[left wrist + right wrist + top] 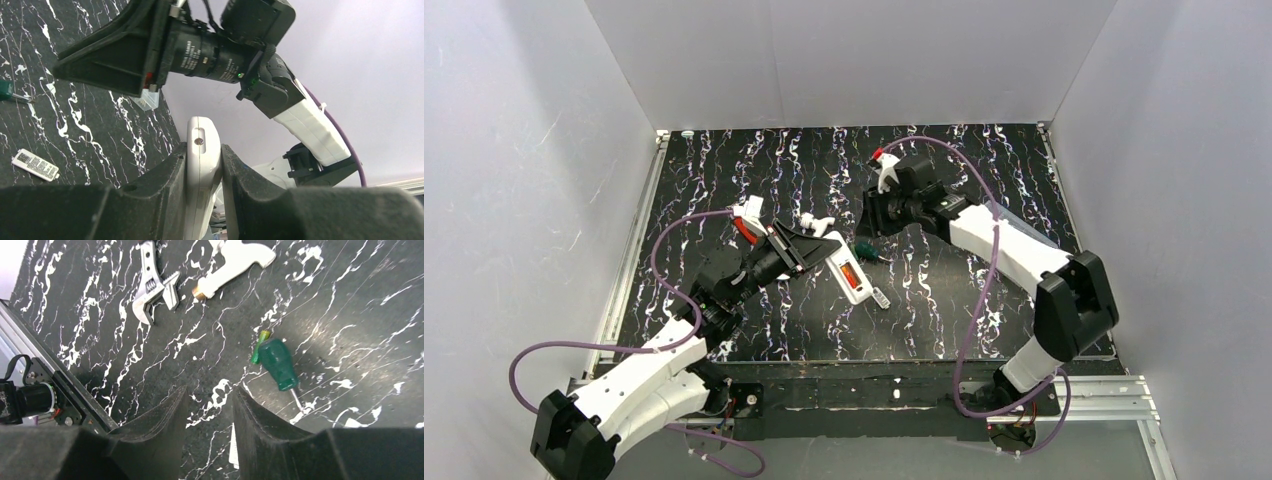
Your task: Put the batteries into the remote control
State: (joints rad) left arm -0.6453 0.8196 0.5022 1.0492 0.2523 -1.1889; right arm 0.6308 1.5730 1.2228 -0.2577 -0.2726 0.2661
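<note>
My left gripper (827, 252) is shut on the remote control (851, 272), a slim white bar held by its end just above the middle of the mat. A red-orange battery (850, 274) shows in the recess on its upturned back. In the left wrist view the remote control (202, 150) stands edge-on, clamped between both pads. My right gripper (872, 217) hovers just behind the remote, open, with only the mat showing between its fingers (165, 410). A green battery lies on the mat beside the screwdriver handle.
A green-handled screwdriver (869, 252) (277, 362) lies beside the remote, and a small whitish cover plate (881, 298) (35, 164) in front of it. A metal wrench (155, 282) and a white brass-tipped part (235, 267) lie farther left. A clear plastic box (149, 97) sits behind the right arm.
</note>
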